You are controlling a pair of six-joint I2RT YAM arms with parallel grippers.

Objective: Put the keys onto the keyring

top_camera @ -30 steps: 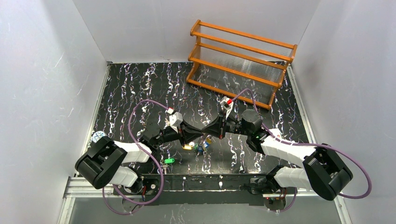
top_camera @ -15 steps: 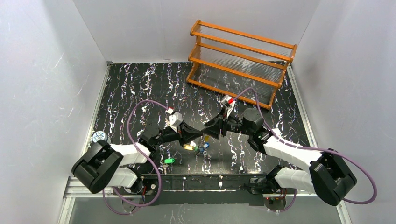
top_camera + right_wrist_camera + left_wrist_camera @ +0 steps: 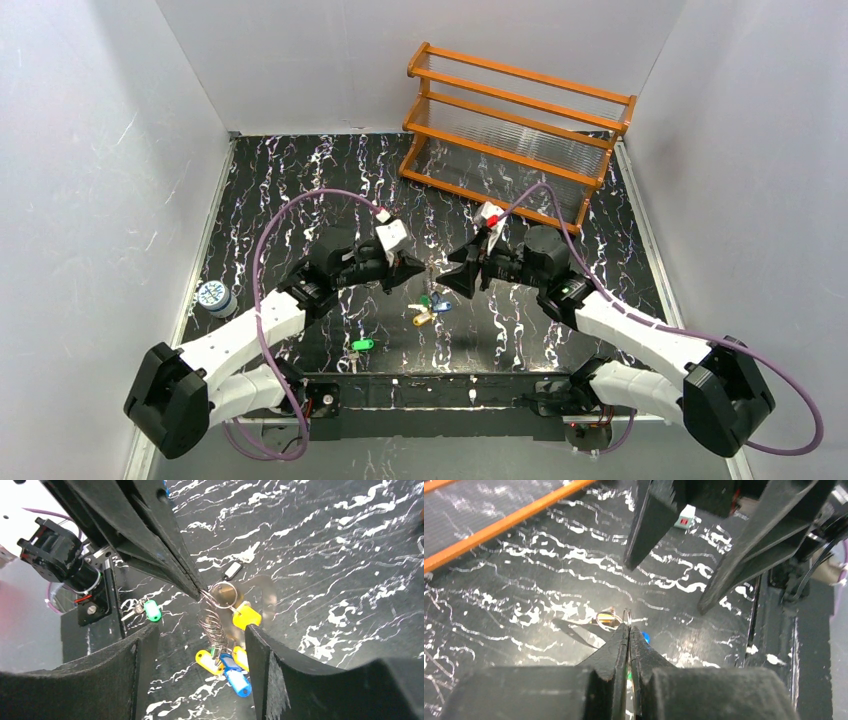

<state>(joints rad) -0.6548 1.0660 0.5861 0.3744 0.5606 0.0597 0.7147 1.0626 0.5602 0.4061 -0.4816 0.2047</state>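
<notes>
Several keys (image 3: 231,666) dangle from the keyring (image 3: 212,622), which your left gripper (image 3: 629,630) pinches shut at its top. Expect light, stiff, slippery wire that swings; take the ring itself, not the plastic heads. Your right gripper (image 3: 197,640) is wide open, empty, alongside.

No text, number or brand can be read in any view. The small round blue-white can (image 3: 212,296) on the table bears a printed pattern too small to make out. The keys (image 3: 236,679) have coloured heads showing no legible writing.
</notes>
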